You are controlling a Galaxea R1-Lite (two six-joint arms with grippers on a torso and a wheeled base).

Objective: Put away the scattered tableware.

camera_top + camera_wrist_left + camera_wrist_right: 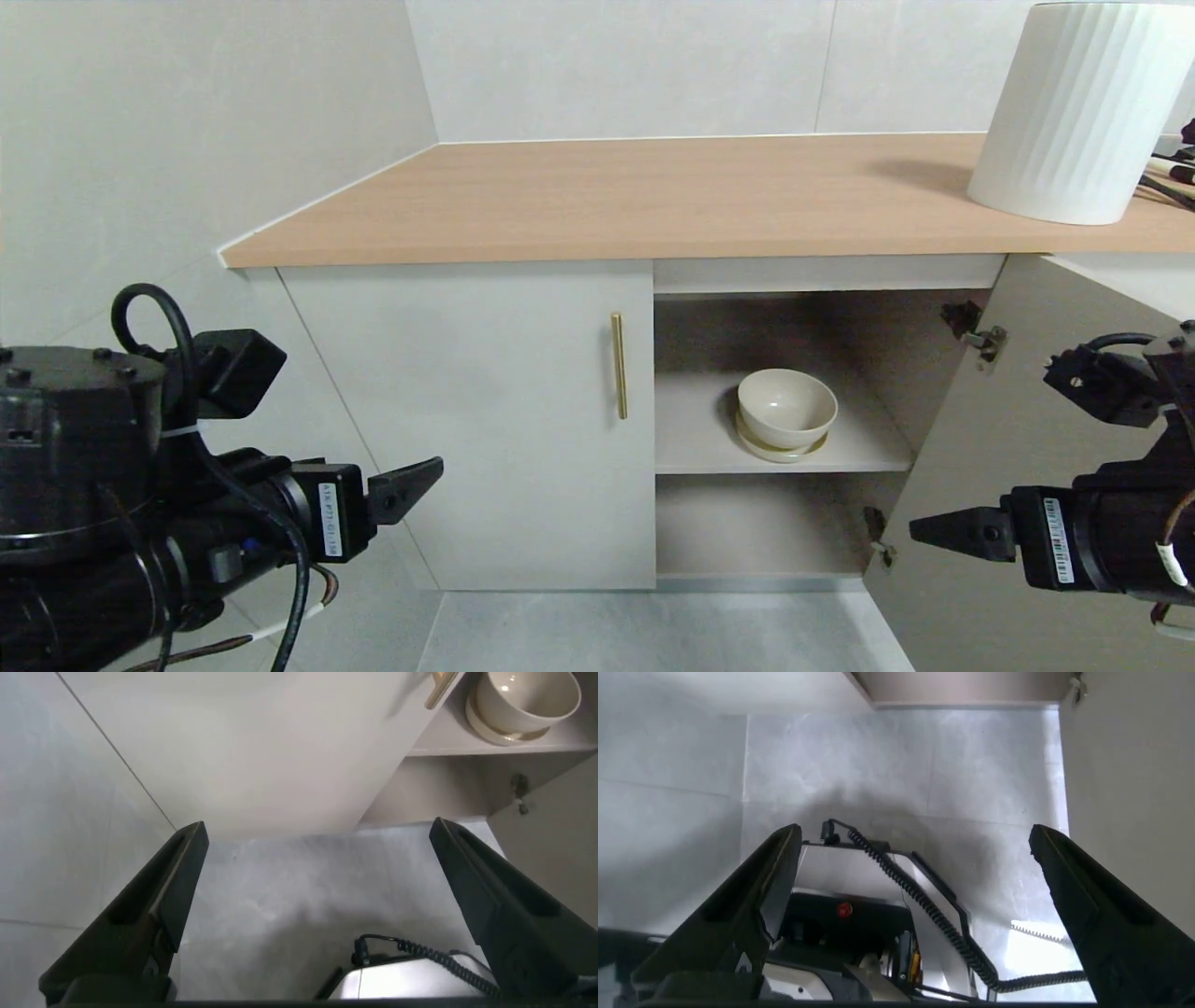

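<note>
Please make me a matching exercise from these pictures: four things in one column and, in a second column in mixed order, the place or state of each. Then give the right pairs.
Column one
1. bowl
2. ribbed white container
3. gold handle
4. right cabinet door

Column two
A. stands on the wooden countertop
B. swung open
C. fixed on the closed left door
D. sits on a plate on the cabinet shelf

Pairs: 1-D, 2-A, 3-C, 4-B
</note>
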